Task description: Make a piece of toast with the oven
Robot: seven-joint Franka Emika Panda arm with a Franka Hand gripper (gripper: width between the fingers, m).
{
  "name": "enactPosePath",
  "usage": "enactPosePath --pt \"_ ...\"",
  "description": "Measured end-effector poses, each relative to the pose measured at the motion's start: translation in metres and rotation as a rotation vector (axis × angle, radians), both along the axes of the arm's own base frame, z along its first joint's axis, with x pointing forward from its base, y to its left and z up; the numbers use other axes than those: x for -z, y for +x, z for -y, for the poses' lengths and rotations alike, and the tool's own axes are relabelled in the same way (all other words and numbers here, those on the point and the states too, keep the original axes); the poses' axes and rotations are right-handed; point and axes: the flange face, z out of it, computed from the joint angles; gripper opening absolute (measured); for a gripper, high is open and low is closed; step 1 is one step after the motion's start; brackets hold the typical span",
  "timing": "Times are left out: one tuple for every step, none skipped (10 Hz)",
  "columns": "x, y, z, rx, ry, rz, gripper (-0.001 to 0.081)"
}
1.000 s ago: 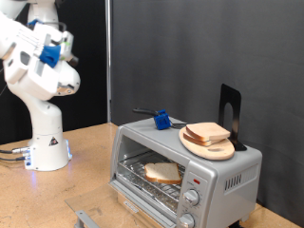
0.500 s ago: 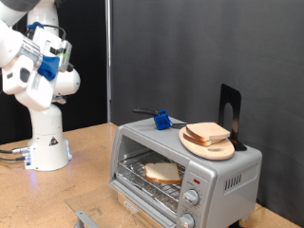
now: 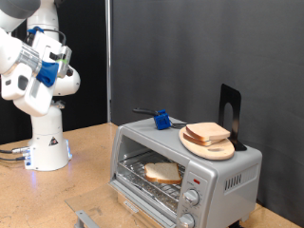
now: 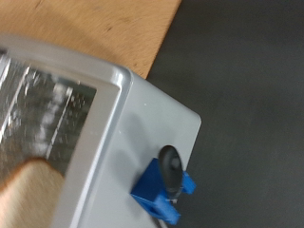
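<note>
The oven (image 3: 190, 169) stands on the wooden table at the exterior view's lower right, its door open. The piece of toast (image 3: 163, 172) lies flat on the wire rack inside. My gripper (image 3: 55, 59) is raised high at the exterior view's upper left, far from the oven, and its fingers cannot be made out. The wrist view looks down on a corner of the grey oven top (image 4: 142, 119). A pale bread edge (image 4: 24, 195) shows there, though I cannot tell which slice it is. No fingers appear in the wrist view.
A wooden plate with a stack of bread slices (image 3: 207, 135) rests on the oven top. A blue block with a black handle (image 3: 161, 119) (image 4: 161, 185) and a black stand (image 3: 230, 112) are up there too. The arm's white base (image 3: 47, 142) stands on the table at the left.
The hand has moved slightly down and turned a little. The oven, toast and plate have not moved.
</note>
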Motion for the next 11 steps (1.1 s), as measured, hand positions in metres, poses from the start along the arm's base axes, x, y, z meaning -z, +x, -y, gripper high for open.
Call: enactPosePath --pt "0.006 0.004 0.003 0.045 -0.002 -0.079 0.0808" --pt "0.010 0.009 0.007 0.074 -0.004 -0.131 0.0808" --pt "0.010 0.009 0.006 0.060 -0.001 -0.110 0.0808" --pt "0.009 0.008 0.007 0.059 0.015 -0.099 0.0808" --pt "0.008 0.007 0.011 0.078 0.034 -0.094 0.0808" --pt "0.009 0.005 0.021 0.113 0.052 -0.089 0.0808" --pt "0.012 0.006 0.036 0.168 0.060 -0.073 0.0808" --pt "0.019 0.008 0.051 0.226 0.057 -0.062 0.0808" --pt "0.026 0.011 0.065 0.277 0.048 -0.056 0.0808" --pt "0.033 0.016 0.077 0.312 0.037 -0.054 0.0808" --pt "0.039 0.022 0.087 0.320 0.032 -0.063 0.0808"
